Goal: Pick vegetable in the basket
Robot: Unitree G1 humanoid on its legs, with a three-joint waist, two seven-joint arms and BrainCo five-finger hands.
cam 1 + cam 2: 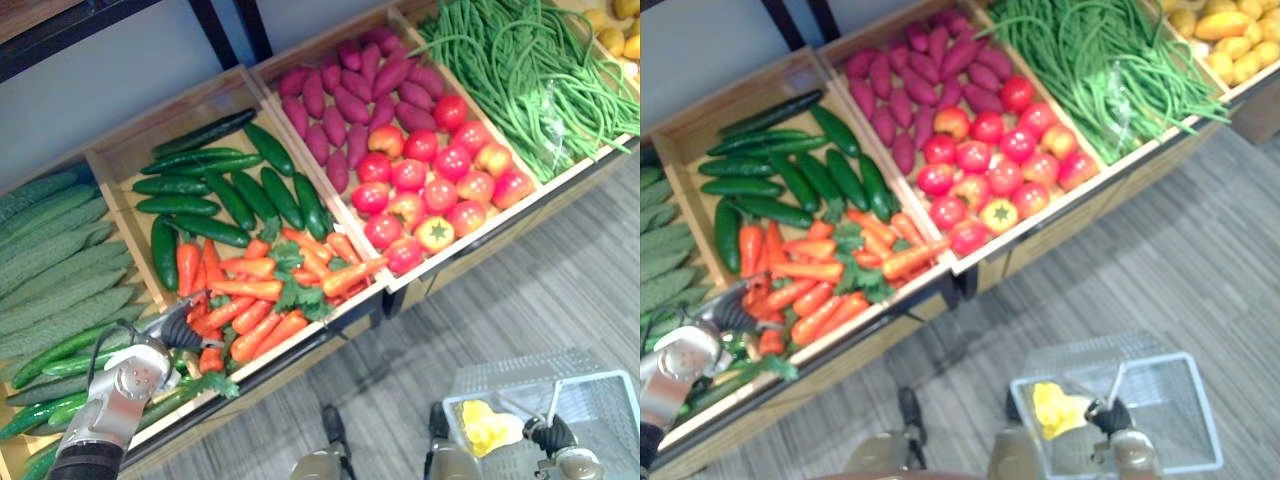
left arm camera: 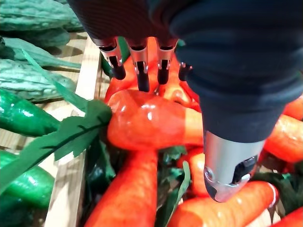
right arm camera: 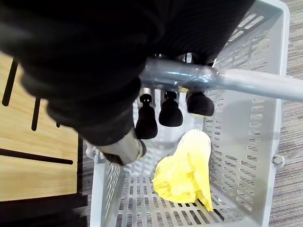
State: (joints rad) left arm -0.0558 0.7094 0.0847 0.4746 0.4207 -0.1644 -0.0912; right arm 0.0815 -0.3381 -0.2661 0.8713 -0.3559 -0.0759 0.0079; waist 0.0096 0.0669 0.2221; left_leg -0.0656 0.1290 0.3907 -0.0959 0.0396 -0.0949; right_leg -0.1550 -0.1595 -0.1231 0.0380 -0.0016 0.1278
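Your left fingers [image 2: 142, 75] are reaching down at a slant. Their dark tips are touching the far side of one fat orange carrot [image 2: 151, 123]. The thumb [image 2: 227, 165] is sitting on the near side, so the carrot is lying between thumb and fingers. The fingers are not curling round it, so your left hand [image 1: 183, 327] is open. The carrot is resting on top of the other carrots [image 1: 260, 290], with green leaves [image 2: 71, 132] poking out beside it. This pile is filling the front part of a wooden box [image 1: 120, 150]. Dark green cucumbers [image 1: 220, 185] are lying in the back part of the same box. Bumpy green gourds [image 1: 50, 270] are lying in the box to the left of your hand.

In the next box to the right, purple sweet potatoes [image 1: 340, 100] are sitting at the back and red tomatoes [image 1: 430, 180] at the front. Long green beans [image 1: 520, 70] are piled in the box after that, and yellow fruits [image 1: 1220, 35] are showing past them.

Your right fingers [image 3: 169, 112] are curling round the grey handle [image 3: 255, 82] of the basket [image 3: 270, 156], so your right hand [image 1: 550, 437] is gripping it. The basket is hanging low on your right, well apart from the boxes, with grey floor [image 1: 530, 300] around it. A yellow thing [image 3: 187, 172] is lying inside it.
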